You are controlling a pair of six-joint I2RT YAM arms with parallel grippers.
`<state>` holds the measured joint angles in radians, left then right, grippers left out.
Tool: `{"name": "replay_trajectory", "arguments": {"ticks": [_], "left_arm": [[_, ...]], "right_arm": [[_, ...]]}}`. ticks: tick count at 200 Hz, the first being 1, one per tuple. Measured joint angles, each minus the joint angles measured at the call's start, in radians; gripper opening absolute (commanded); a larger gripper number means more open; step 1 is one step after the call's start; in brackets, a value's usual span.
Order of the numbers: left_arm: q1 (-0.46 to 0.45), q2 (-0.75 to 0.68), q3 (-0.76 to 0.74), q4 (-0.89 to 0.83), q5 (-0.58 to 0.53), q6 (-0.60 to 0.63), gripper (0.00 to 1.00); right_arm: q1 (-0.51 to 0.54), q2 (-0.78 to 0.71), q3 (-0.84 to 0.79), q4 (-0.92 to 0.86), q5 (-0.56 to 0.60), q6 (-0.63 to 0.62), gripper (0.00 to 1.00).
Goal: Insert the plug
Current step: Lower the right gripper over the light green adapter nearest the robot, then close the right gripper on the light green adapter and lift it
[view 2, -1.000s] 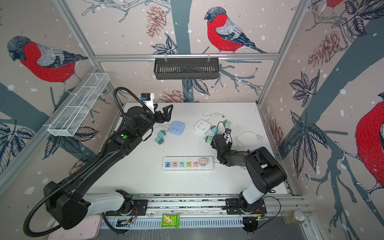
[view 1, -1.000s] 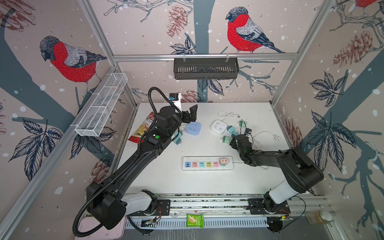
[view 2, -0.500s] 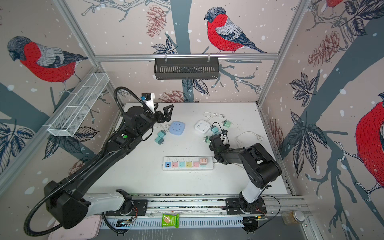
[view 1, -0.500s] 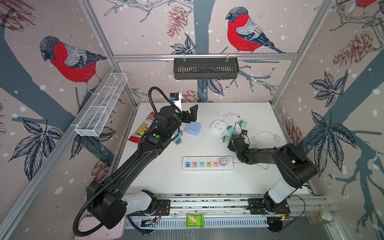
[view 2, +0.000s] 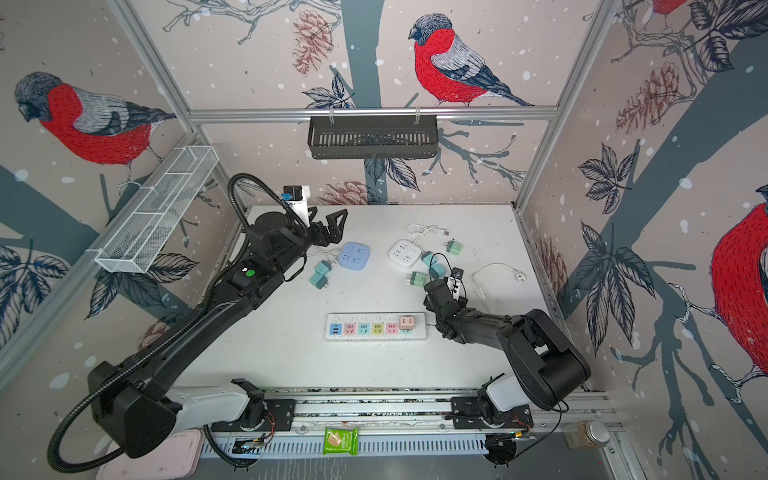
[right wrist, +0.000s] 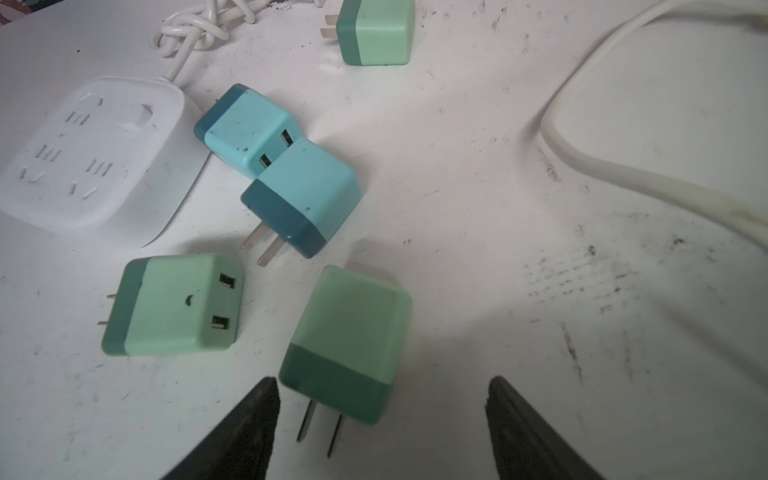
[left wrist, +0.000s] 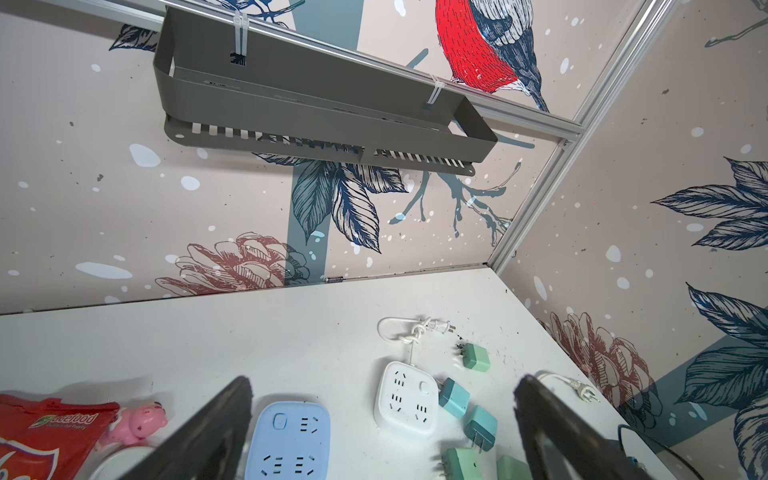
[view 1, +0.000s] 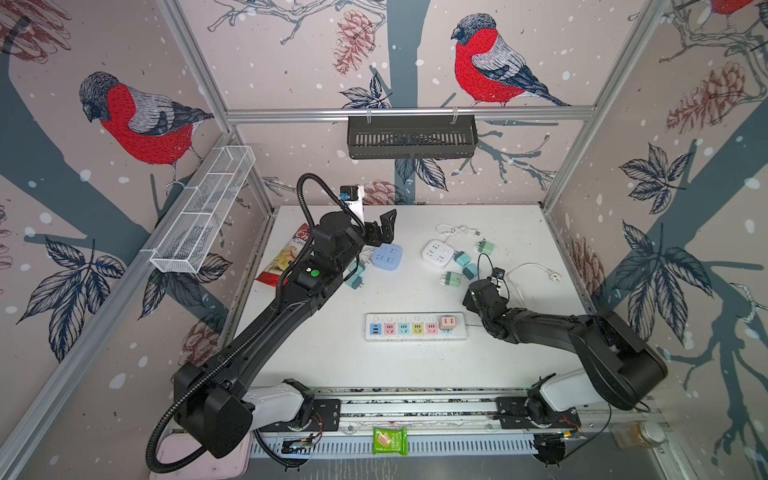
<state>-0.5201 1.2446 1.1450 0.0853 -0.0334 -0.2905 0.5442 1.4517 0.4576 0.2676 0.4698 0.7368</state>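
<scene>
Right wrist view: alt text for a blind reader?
A green plug lies loose on the white table, prongs toward the camera, just ahead of the right gripper and its open jaws. Beyond it: a second green plug, two touching teal plugs, a white socket cube, a third green plug and a white cable.

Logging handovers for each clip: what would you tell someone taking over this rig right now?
Left gripper: open, empty, raised over the blue square socket.
Right gripper: open, the green plug lying just ahead, prongs toward it, not gripped.
Power strip: front centre, pink adapter already seated at its right end.
To do: grasp the green plug, insert it in a free socket.
</scene>
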Motion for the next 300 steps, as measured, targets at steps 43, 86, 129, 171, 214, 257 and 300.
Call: {"name": "replay_trajectory", "arguments": {"ticks": [43, 86, 129, 171, 214, 257, 300], "left_arm": [[0.000, -0.005, 0.000, 0.000, 0.003, 0.000, 0.98], [0.000, 0.008, 0.003, -0.002, 0.003, 0.000, 0.98], [0.000, 0.017, 0.014, -0.023, 0.006, 0.000, 0.98], [0.000, 0.016, 0.014, -0.027, 0.006, 0.000, 0.98], [0.000, 0.016, 0.014, -0.029, 0.006, 0.000, 0.98], [0.000, 0.016, 0.015, -0.029, 0.006, 0.000, 0.98], [0.000, 0.021, 0.019, -0.028, 0.028, 0.000, 0.98]], "right_arm": [[0.000, 0.038, 0.062, -0.006, -0.034, -0.006, 0.79], [0.000, 0.141, 0.150, -0.039, -0.032, -0.011, 0.75], [0.000, 0.197, 0.174, -0.060, -0.023, -0.030, 0.62], [0.000, 0.210, 0.177, -0.062, 0.000, -0.034, 0.56], [-0.003, 0.243, 0.192, -0.048, 0.034, -0.048, 0.57], [-0.003, 0.254, 0.197, -0.031, 0.039, -0.056, 0.37], [-0.002, 0.189, 0.167, -0.063, 0.008, -0.057, 0.28]]}}
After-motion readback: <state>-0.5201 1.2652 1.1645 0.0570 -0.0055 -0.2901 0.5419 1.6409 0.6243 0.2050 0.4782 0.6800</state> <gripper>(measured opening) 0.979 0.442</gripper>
